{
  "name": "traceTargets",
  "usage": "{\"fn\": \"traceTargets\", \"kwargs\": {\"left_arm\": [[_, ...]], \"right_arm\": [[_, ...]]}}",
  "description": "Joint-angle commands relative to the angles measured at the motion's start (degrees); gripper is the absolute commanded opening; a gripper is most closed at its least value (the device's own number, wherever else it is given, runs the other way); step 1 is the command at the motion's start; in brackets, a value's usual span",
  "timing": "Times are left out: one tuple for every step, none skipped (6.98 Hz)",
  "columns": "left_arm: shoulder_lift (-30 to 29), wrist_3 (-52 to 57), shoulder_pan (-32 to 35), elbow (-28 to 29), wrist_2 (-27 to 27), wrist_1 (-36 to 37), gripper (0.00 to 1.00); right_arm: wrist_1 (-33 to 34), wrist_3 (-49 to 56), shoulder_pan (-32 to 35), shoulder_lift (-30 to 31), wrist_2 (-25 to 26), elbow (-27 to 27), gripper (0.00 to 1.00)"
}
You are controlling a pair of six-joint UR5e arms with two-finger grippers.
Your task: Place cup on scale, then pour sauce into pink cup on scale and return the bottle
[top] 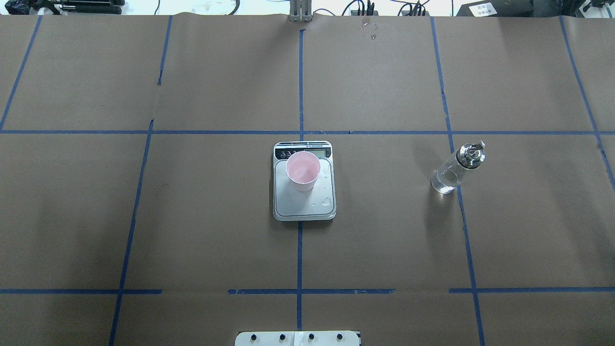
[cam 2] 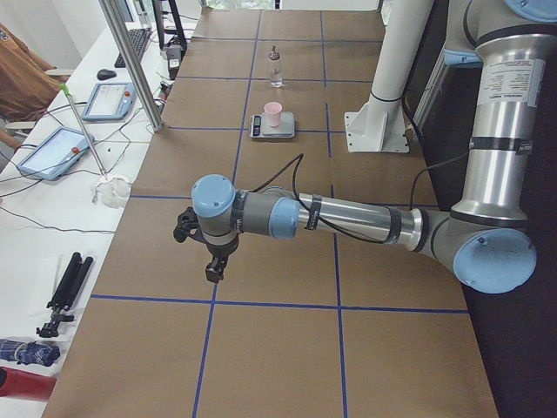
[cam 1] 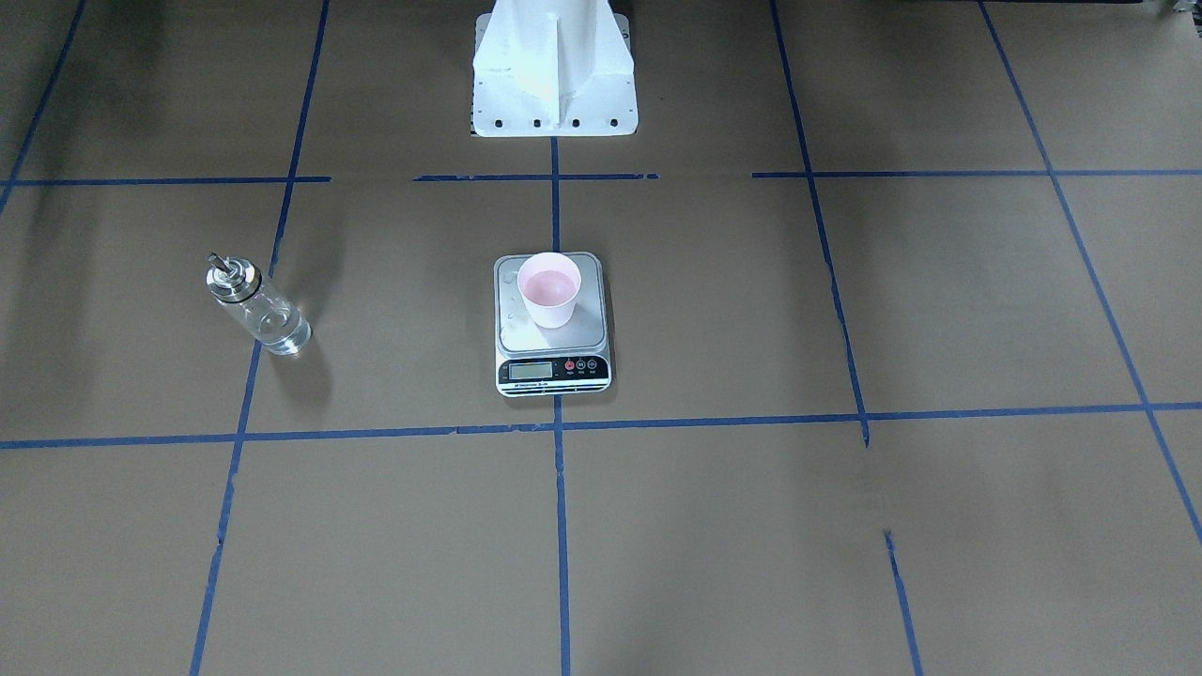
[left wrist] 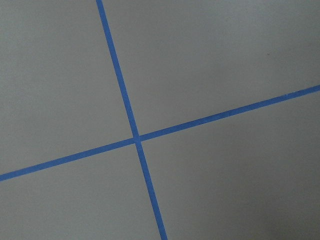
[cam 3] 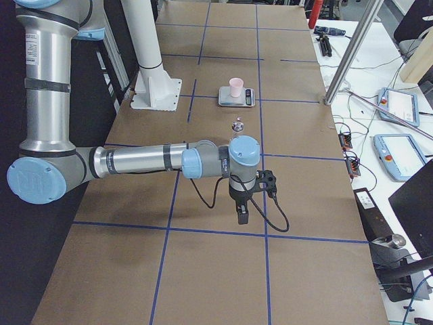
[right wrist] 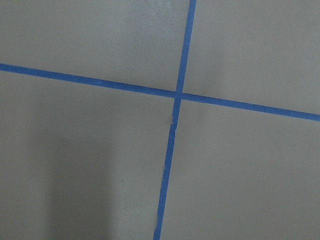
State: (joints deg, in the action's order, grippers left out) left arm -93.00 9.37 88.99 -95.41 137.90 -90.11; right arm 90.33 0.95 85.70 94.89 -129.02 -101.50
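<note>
The pale pink cup (cam 1: pixel 549 289) (top: pixel 302 171) stands upright on the silver platform of the scale (cam 1: pixel 587 324) (top: pixel 298 206) at the table's middle. Clear droplets (top: pixel 326 201) lie on the platform beside it. The glass bottle (cam 1: pixel 258 308) (top: pixel 454 170) with its metal spout stands upright on the table on the robot's right, apart from the scale, with clear liquid in its lower part. My left gripper (cam 2: pixel 213 272) and right gripper (cam 3: pixel 242 215) hang over bare table at the two ends, far from these things. Both are open.
The robot's white base (cam 1: pixel 554 75) stands behind the scale. Blue tape lines (top: pixel 300 250) grid the brown table. A metal pole (cam 2: pixel 130 61), tablets (cam 2: pixel 52 150) and cables lie on the white bench past the table's far edge.
</note>
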Motion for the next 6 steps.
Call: {"fn": "traceTargets", "kwargs": {"left_arm": [[-0.42, -0.06, -0.13, -2.57, -0.17, 0.72, 1.0], [-0.16, -0.06, -0.13, -1.72, -0.09, 0.81, 1.0], [0.01, -0.14, -0.04, -1.71, -0.18, 0.72, 1.0], [0.45, -0.06, -0.04, -1.28, -1.48, 0.72, 1.0], [2.2, -0.06, -0.04, -1.53, -2.54, 0.46, 1.0], [3.17, 0.12, -0.13, -1.45, -2.46, 0.11, 1.0]], "right_arm": [[0.28, 0.54, -0.96, 0.2, -1.05, 0.34, 1.0], [1.33, 0.37, -0.97, 0.46, -2.01, 0.34, 1.0], [3.17, 0.46, -0.97, 0.29, -5.07, 0.34, 1.0], [3.01, 0.37, -1.06, 0.64, -5.45, 0.08, 1.0], [2.57, 0.11, -1.06, 0.9, -5.36, 0.16, 1.0], [2.57, -0.07, -1.06, 1.17, -4.67, 0.43, 1.0]]}}
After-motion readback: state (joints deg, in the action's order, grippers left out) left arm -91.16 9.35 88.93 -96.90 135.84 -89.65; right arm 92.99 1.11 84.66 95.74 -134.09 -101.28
